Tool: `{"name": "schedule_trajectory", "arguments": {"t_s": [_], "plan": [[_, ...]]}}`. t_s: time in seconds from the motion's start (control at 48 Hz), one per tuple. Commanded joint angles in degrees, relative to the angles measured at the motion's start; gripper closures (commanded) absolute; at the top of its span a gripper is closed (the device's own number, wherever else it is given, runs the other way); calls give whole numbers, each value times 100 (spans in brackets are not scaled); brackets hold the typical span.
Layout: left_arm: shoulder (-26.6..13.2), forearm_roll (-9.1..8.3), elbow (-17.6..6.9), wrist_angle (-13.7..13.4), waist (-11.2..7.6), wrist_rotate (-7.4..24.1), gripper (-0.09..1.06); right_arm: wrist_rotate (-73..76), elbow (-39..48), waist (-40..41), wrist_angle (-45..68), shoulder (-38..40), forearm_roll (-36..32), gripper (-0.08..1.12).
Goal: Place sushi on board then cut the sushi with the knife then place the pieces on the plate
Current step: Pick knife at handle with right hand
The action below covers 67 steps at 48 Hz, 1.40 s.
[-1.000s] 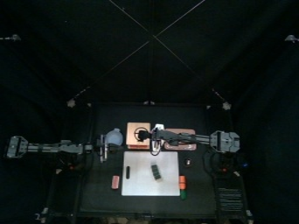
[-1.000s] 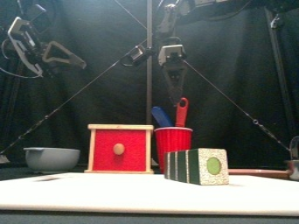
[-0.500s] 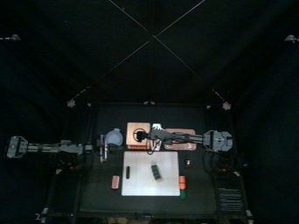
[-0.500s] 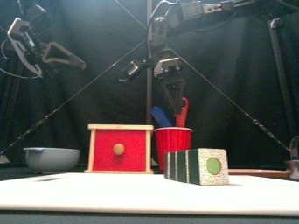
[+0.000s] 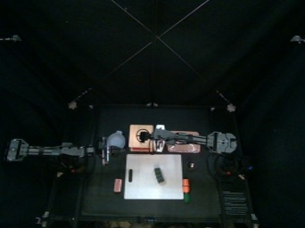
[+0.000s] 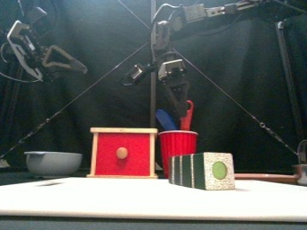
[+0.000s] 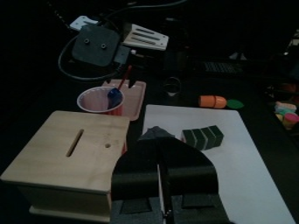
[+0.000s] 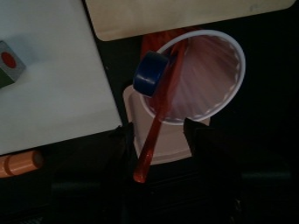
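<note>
Your right gripper [image 6: 179, 99] has dropped over the red cup [image 6: 179, 144]. Top: sushi [image 5: 156, 175] sits on the board [image 5: 170, 183], before the cup. Front: jaws spread round the red knife [image 6: 186, 115]. Left wrist: left gripper [image 7: 158, 144] clenched, empty. Right wrist: centre the knife, then squeeze.

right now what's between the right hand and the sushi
The red cup holding the red knife and the blue knife; in the front view it stands under the right hand, just behind the sushi.

Gripper positions and jaw state.
The left gripper [image 7: 158, 138] hangs high at the left, jaws closed; the right gripper [image 6: 179, 94] points down at centre, jaws parted.
</note>
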State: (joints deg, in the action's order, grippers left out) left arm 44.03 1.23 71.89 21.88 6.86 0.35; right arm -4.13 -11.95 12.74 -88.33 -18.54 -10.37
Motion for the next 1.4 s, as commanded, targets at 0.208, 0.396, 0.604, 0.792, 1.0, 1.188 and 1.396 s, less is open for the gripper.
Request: {"name": "schedule_trajectory", "arguments": {"t_s": [0.208,0.396,0.604,0.792,1.0,1.188,1.396], "plan": [[0,9,-70,18,18,0,92,-26,202,70,-18,132,-26,20],[-9,9,-62,26,26,9,92,-26,229,88,18,123,-105,21],[0,9,-44,26,26,0,92,-35,193,79,26,35,-167,22],[0,18,-9,26,35,9,92,-35,105,79,26,-9,-167,22],[0,9,-9,26,53,9,92,-26,-70,123,26,-26,-167,22],[0,9,-9,26,53,9,92,-44,-88,132,26,-97,-141,25],[0,9,-9,26,44,9,92,-44,-70,149,-9,-88,0,33]]}}
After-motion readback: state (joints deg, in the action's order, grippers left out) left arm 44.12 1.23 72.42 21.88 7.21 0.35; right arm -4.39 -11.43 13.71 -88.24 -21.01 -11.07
